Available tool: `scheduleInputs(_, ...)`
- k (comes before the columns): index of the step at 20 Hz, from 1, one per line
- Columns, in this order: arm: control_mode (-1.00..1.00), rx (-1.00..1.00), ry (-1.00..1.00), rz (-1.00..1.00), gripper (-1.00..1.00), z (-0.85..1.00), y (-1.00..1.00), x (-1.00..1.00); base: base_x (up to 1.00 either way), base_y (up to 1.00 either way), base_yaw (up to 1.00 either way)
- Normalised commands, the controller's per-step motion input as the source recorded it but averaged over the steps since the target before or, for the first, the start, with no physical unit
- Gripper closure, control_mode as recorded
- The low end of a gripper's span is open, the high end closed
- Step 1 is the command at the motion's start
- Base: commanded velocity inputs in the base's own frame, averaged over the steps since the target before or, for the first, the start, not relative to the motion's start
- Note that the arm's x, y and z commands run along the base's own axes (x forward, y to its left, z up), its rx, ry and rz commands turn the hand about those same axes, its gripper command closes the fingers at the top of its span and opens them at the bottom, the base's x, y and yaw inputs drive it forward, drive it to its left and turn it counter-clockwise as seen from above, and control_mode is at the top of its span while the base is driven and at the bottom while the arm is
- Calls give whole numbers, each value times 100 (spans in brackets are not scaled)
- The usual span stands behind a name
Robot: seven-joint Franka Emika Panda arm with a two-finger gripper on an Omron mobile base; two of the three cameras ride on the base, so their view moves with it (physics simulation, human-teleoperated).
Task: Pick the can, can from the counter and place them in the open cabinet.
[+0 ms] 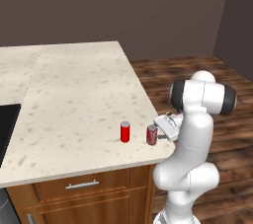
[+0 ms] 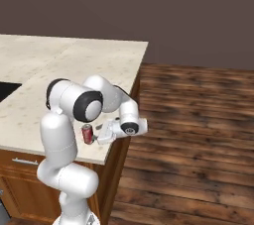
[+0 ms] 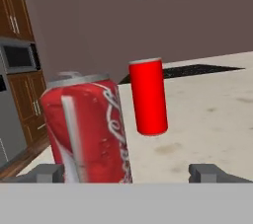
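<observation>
- In the left base view, two cans stood upright on the counter (image 1: 74, 90), close to its front right corner: a plain bright red can (image 1: 125, 131) and, just to its right and nearer the edge, a darker red can (image 1: 151, 134) with pale markings.
- The same view showed the gripper (image 1: 159, 132) reaching in sideways from the counter's right edge, level with the darker can and right beside it; whether a finger touched the can could not be told there.
- It also showed a black stovetop (image 1: 7, 124) at the counter's left edge and a drawer (image 1: 81, 184) with a silver handle under the front edge.
- In the right base view, the arm's own upper links hid the bright red can; the darker can (image 2: 88, 133) showed beside the gripper (image 2: 100, 135), near the counter (image 2: 99, 60) edge, with plank floor (image 2: 193, 120) beyond.
- The hand view gave what neither base view did: the jaws were spread wide, one fingertip (image 3: 47, 172) low at the left and the other far off at the right.
- The darker can (image 3: 86, 129) filled the left part of that gap, near the left fingertip, with room to spare on its right; it was not clamped.
- The bright red can (image 3: 148, 97) stood farther back, apart from the darker one.
- Wooden cabinets (image 3: 15, 16) and a built-in oven (image 3: 19, 57) lined the left side of the hand view.
</observation>
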Motion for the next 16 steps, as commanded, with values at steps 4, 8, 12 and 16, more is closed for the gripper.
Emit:
scheduleInputs(4, -100, -6, 0, -2, -100, 22, 2, -10, 0, 0, 0)
scheduleInputs(8, -100, -6, 0, -3, -100, 18, 5, -11, 0, 0, 0)
scheduleInputs(12, -100, -5, 3, -3, -100, 5, 14, -11, 0, 0, 0)
scheduleInputs(16, -100, -4, 7, -4, -100, -3, 28, -6, 0, 0, 0)
